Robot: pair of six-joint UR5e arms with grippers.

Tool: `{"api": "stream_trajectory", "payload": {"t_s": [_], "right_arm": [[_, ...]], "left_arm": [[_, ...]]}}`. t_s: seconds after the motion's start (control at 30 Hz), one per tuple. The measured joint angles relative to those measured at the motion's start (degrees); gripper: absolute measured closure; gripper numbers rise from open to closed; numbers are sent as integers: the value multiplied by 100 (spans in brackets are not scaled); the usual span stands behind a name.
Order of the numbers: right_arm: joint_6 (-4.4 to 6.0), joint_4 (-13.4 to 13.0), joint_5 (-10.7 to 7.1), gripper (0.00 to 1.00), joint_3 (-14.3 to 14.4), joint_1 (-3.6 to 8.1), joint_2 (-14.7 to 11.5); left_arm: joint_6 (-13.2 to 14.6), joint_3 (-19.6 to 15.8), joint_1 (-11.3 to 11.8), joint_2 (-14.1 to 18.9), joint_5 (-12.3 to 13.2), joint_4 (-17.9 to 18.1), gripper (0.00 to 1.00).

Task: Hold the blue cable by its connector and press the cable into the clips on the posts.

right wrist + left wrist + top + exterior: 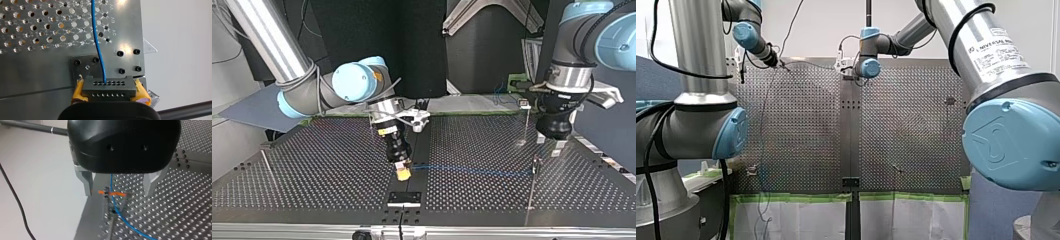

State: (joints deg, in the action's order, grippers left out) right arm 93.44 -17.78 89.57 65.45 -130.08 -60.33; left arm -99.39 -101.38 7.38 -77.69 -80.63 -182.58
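Observation:
My right gripper [109,91] is shut on the dark connector [108,87], its yellow pads [78,92] pressed to the connector's two ends. The blue cable [98,45] leaves the connector and runs ahead over the perforated table [37,27]. In the top view my right gripper [402,170] holds the connector [403,174] low over the middle seam, and the cable [472,171] stretches to a thin post [535,162]. My left gripper [119,192] hangs open above that post; its orange clip [112,193] and the cable [117,210] lie between the metal fingers [87,182]. My left gripper [550,144] touches nothing.
A second thin post [524,106] stands behind my left gripper in the top view. A black bolted plate [404,198] lies at the table's near edge under the connector. A loose black wire [15,200] hangs off the table beside my left gripper. More posts [896,169] show in the front view.

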Motion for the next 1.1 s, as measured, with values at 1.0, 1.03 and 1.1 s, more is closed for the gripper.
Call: {"api": "stream_trajectory", "payload": {"t_s": [1.0, 1.03, 1.1], "right_arm": [[-8, 3, 6, 100, 0, -19, 11], [-8, 3, 6, 100, 1, -18, 12], [-8, 2, 6, 100, 0, -17, 12]], "left_arm": [[173, 16, -260, -8, -37, 68, 0], [171, 16, -263, -9, -49, 65, 0], [170, 15, -269, -12, -80, 59, 0]]}}
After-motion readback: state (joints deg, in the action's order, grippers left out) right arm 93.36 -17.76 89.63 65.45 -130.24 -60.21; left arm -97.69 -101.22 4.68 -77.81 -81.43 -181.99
